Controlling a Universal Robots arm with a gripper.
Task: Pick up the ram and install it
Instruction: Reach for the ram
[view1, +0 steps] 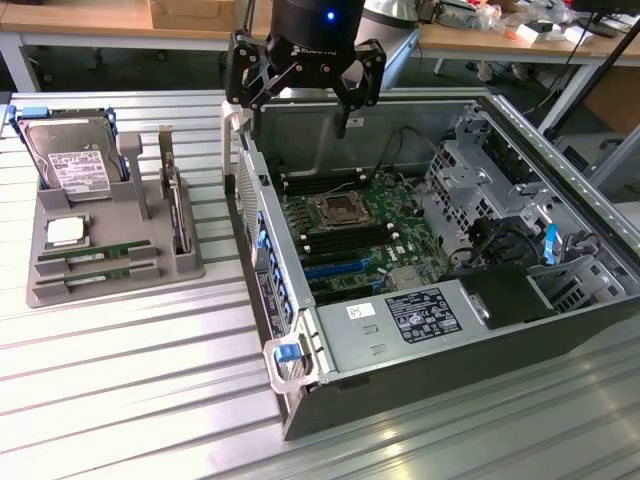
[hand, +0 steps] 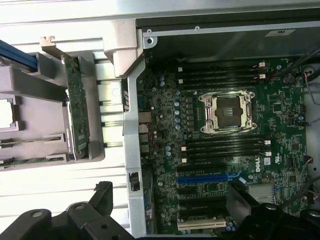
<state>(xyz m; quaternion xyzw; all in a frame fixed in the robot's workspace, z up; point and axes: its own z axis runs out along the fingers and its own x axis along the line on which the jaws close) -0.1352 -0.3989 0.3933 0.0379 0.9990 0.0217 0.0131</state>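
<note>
A ribbed metal table (view1: 120, 390) is set before wooden benches (view1: 100, 18); an open computer case (view1: 400, 392) is laid on it. The ram (view1: 95, 251), one of two alike strips, is seated in the grey holder (view1: 110, 292) beside the case. The gripper (view1: 297, 115) is positioned above the case's edge, spread wide, nothing gripped and apparently nothing touched.

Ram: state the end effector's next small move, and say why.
Probably shift toward the exterior view's left, over the gray tray: the open end effector hangs empty above the computer case, while both ram sticks lie in the tray's slots.
</note>
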